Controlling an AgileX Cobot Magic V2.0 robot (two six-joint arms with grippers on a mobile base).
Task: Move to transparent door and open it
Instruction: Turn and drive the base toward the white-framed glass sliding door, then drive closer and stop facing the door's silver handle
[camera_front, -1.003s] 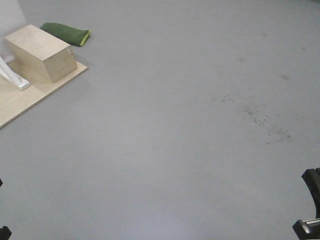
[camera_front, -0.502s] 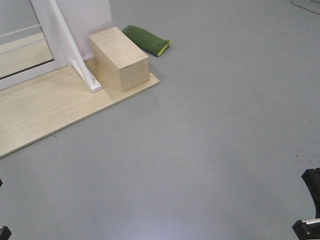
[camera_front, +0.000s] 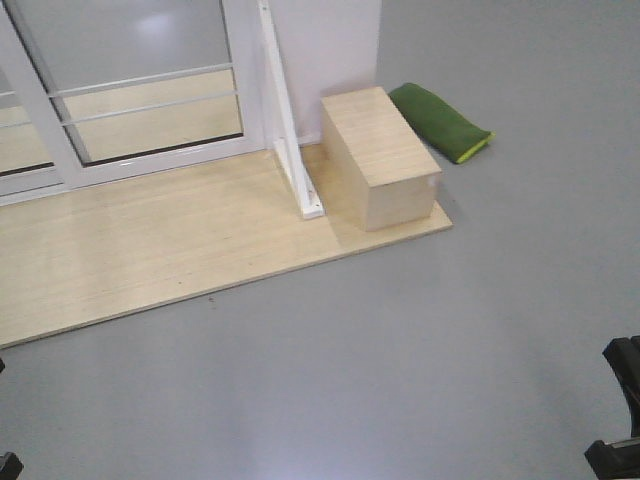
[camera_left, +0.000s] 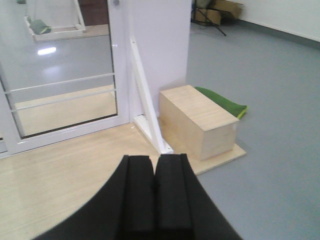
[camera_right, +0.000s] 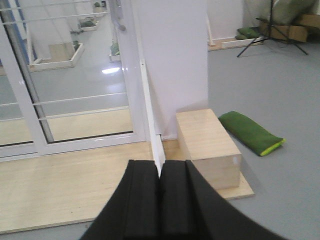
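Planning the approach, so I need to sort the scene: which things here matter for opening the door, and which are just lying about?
For the job: transparent door; left gripper and right gripper, both shut.
Lying about: wooden box, green cushion, slanted white post, wooden platform.

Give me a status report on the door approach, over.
Left gripper shut, empty; right gripper shut, empty. Transparent door ahead-left, not yet reached. Wooden platform fronts it; wooden box and slanted post at its right.
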